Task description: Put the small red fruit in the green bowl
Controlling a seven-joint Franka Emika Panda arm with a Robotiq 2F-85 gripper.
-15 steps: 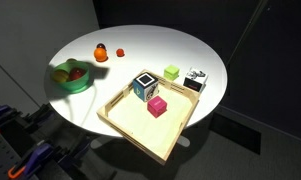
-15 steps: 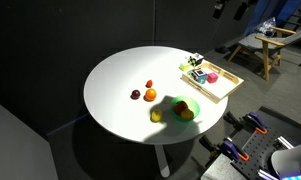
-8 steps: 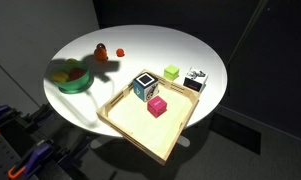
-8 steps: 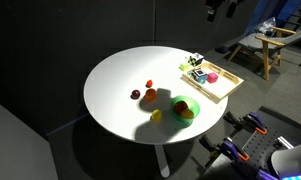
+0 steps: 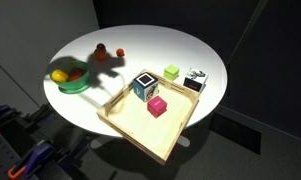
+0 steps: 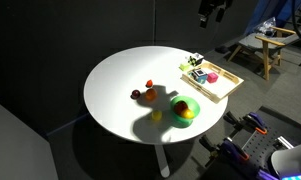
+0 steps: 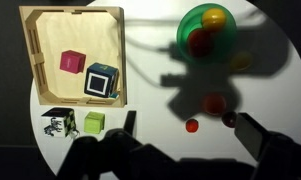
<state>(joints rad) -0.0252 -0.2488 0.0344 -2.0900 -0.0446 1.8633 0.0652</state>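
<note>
In an exterior view, the round light-green bowl (image 5: pixel 70 82) stands on the round white table (image 5: pixel 190 45) and has a yellow fruit inside. The tiny red fruit (image 5: pixel 118 52) lies on the table apart from the bowl, just past the shadowed orange rounded fruit (image 5: pixel 100 51). The square tan wooden tray (image 5: pixel 140 130) is near the bowl.

In an exterior view, the gripper (image 6: pixel 212 10) hangs high, well apart from the bowl (image 6: pixel 185 108); its opening cannot be told here. The red fruit (image 6: pixel 148 84) lies near the bowl.

In the wrist view, the gripper (image 7: pixel 186 122) has its fingers wide apart and holds nothing. The red fruit (image 7: pixel 192 125) lies outside the bowl (image 7: pixel 205 30), apart from it.
</note>
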